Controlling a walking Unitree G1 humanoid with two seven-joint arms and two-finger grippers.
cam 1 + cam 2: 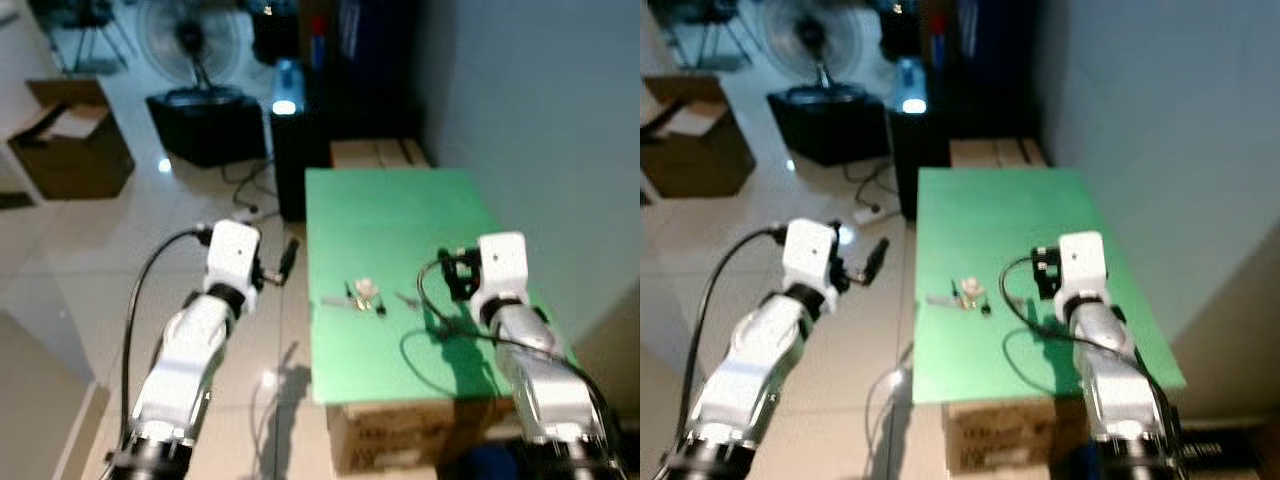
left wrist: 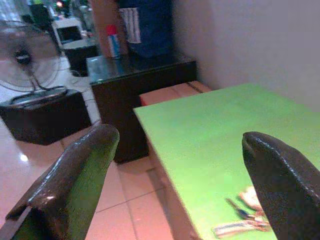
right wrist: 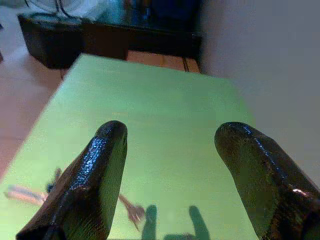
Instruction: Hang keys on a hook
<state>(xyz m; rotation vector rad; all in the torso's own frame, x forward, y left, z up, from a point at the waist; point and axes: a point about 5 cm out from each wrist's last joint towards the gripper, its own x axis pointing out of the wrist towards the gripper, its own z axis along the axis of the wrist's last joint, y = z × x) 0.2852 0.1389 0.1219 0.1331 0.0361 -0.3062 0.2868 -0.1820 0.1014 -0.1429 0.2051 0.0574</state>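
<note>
Tiled flooring runs past a green table set against a pale wall; behind it stand a dark cabinet, a floor fan and an open cardboard box. No hook can be made out on the wall or elsewhere.

Keys lie flat near the table's front left part, a small bunch with a pale tag — untouched, clear of both grippers. A separate small key-like piece lies just to their right.

Right gripper: released, fingers spread wide, held over the table's right side, short of the keys. Left gripper: likewise spread and empty, held off the table's left edge above the floor.

Judged step: approach and pickup, barely begun. For a sound pickup, the right gripper should come left and down over the bunch, straddle it at the ring rather than a single blade, and close only once the fingertips meet the tabletop — flat keys slip readily.
</note>
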